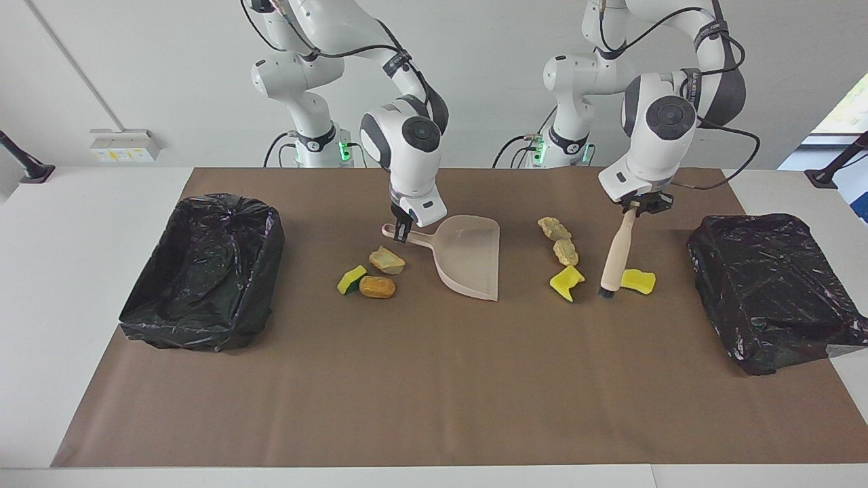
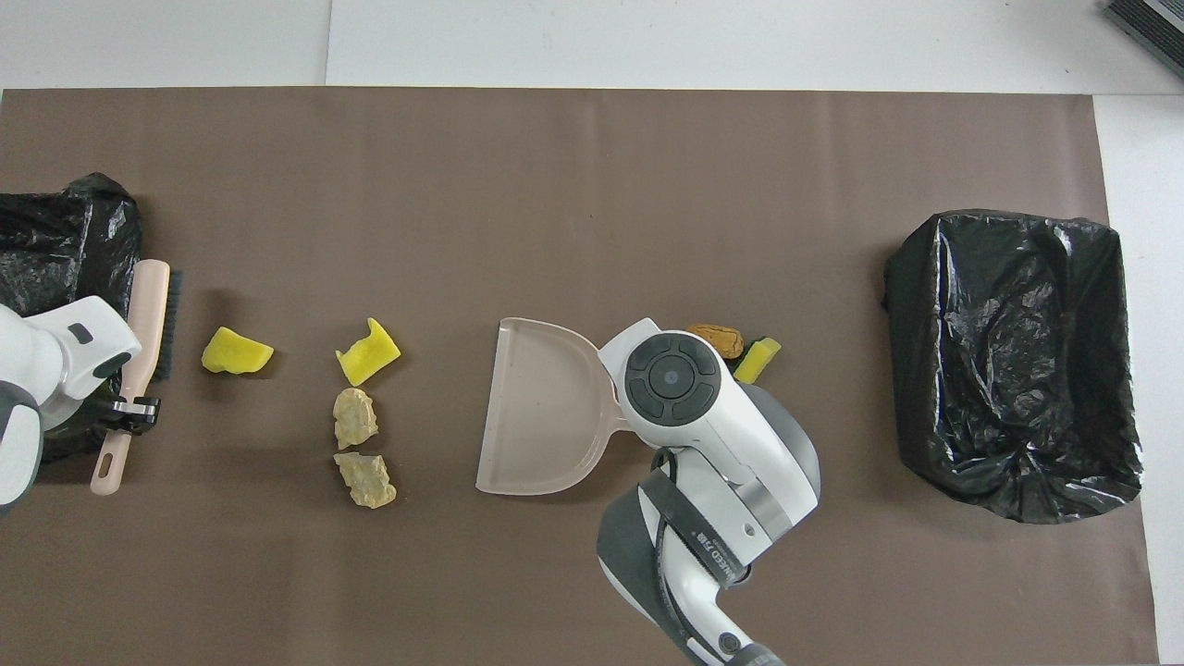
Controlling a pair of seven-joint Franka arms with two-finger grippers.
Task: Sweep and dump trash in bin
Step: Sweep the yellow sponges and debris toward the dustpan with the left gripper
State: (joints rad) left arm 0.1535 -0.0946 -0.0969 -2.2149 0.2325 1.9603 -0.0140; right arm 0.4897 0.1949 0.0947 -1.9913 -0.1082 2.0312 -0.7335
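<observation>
Now, low in the overhead frame, the right gripper is down at mid-desk, fingers clenched on the handle of the pink dustpan, which lies flat on the brown mat with its mouth facing the left arm's end. Just above the right wrist in that frame sit an orange lump and a green-backed sponge; the facing view shows a tan lump beside them, all three close by the pan's handle. At the left of the overhead frame, the left gripper is raised, fingers gripping the handle of the brush, which is held roughly level with its bristles low over the mat. A yellow sponge lies just beside those bristles. Between it and the pan's mouth sit a bent yellow piece and two pale crumbly lumps, in a line running toward the robots. One black-lined bin sits at the right edge of the overhead frame, another at its left edge, by the brush.
</observation>
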